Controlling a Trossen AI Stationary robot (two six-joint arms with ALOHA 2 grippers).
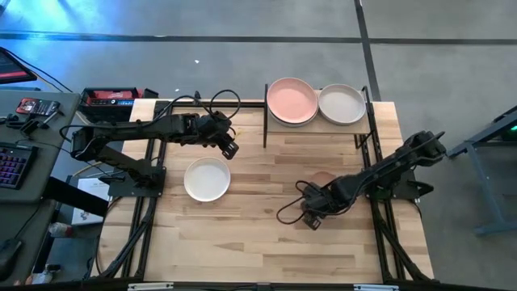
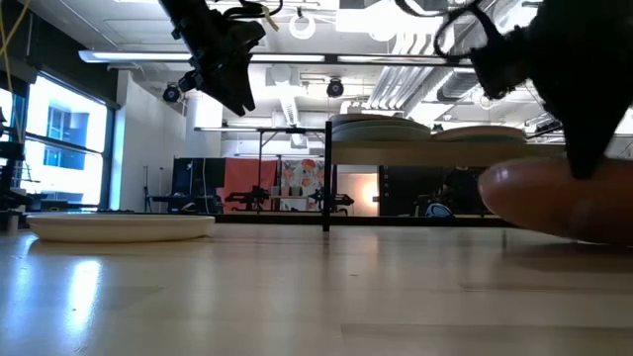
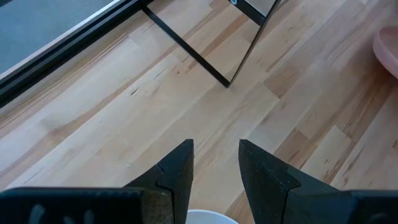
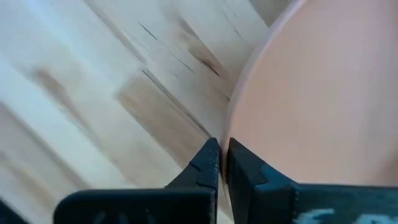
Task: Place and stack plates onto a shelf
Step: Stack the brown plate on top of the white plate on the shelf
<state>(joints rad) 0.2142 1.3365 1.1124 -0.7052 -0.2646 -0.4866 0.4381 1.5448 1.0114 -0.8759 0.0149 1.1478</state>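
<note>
Your right gripper (image 4: 222,163) is clamped on the rim of a salmon pink plate (image 4: 323,93) at the table's 4 o'clock. Left gripper (image 3: 216,163), fingers apart, hovers above the white plate (image 1: 207,179), at 9 o'clock of the shelf (image 1: 279,124).

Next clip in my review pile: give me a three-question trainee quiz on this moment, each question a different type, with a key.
1. True or false: the right gripper has its fingers shut on the rim of the salmon-pink round matte plate on the table.
2. Multiple choice: where does the white round matte plate lie? A) on the small pale-wood shelf with black metal posts B) on the slatted wooden tabletop, near the left gripper C) in the right gripper.
3. Fill in: seen from above, the shelf shows a pink plate stack beside a ____ one.

Key: 1 true; 2 B; 3 cream.
</note>
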